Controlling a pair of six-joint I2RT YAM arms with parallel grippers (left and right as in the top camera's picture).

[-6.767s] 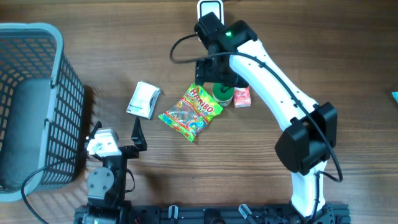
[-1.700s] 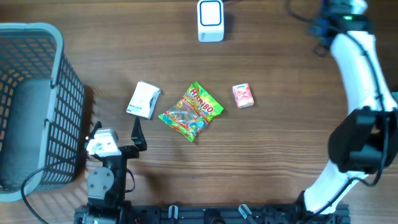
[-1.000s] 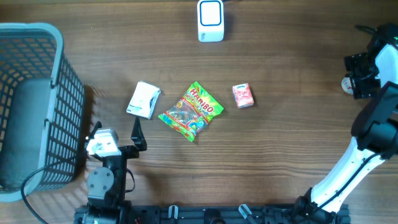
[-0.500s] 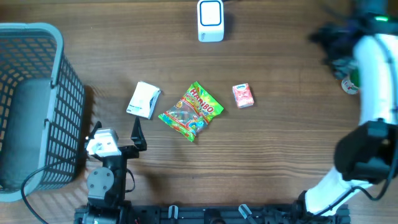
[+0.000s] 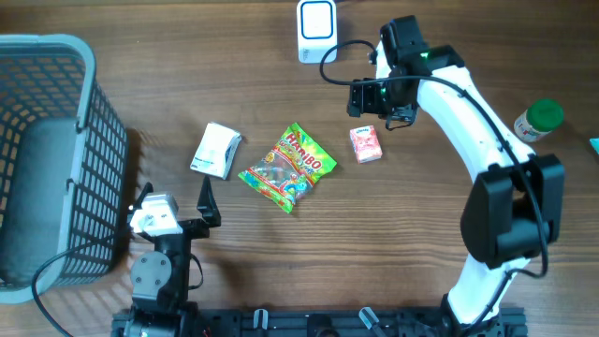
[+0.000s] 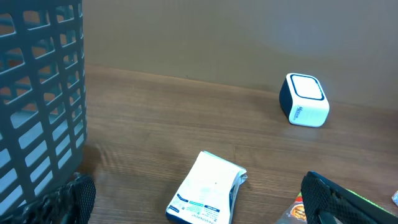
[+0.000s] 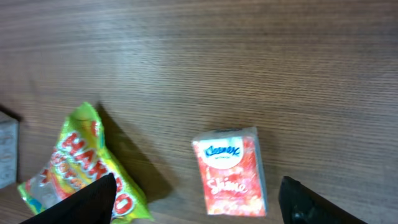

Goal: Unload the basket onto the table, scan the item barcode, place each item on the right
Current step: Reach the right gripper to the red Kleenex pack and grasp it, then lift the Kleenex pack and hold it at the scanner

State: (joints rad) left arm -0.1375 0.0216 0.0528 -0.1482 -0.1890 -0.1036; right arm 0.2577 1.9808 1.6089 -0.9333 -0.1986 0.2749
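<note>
Basket point(image 5: 47, 159) stands far left on the worktop point(image 5: 374, 271). Beside it the left end effector point(image 5: 174, 198) is spread wide and empty, near a white pack point(image 5: 216, 150). Right of that lies a Haribo bag point(image 5: 288, 168), with the scanner point(image 5: 316, 31) at the far edge. The right end effector point(image 5: 382, 103) hangs spread over the red tissue pack point(image 5: 365, 144), not pinching it. A green-capped bottle point(image 5: 536, 120) lies far right.

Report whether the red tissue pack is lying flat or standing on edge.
Lying flat: the red tissue pack rests on the wooden table with its printed Kleenex face up, as the right wrist view shows.
</note>
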